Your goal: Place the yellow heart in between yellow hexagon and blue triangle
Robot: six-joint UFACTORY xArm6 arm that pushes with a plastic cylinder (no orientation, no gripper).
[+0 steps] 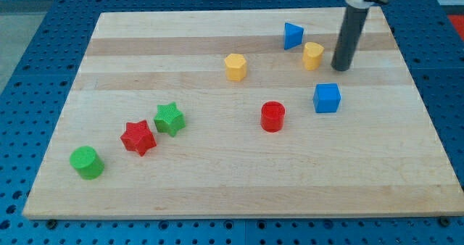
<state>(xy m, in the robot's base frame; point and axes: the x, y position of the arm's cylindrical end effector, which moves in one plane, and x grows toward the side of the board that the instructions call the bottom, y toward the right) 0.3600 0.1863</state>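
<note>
Camera view has my tip (341, 67) planted on the table (217, 187) just to the view's right of the yellow heart (313, 55), close beside it though I can't swear it is touching. There are no fingers on this rig, only the dark rod, so nothing opens, closes or grips; all I can do is shove. The heart lies right by the blue triangle (293, 35), just below and to the view's right of it, while the yellow hexagon (235, 67) stands well apart toward the view's left. The gap I want is between those two, so I judge the heart needs to slide leftward and end roughly midway on the line joining them. From where the tip stands, a straight push toward the view's left looks right, but I would keep the line of push through the heart's middle, since an off-centre contact will likely spin it or let it slip off the rod. I would also bias the push slightly toward the view's bottom so the heart passes under the triangle without nudging it. The blue cube (327, 98) and red cylinder (272, 117) lie lower and should stay clear. Slow, short strokes, stopping before the hexagon.
</note>
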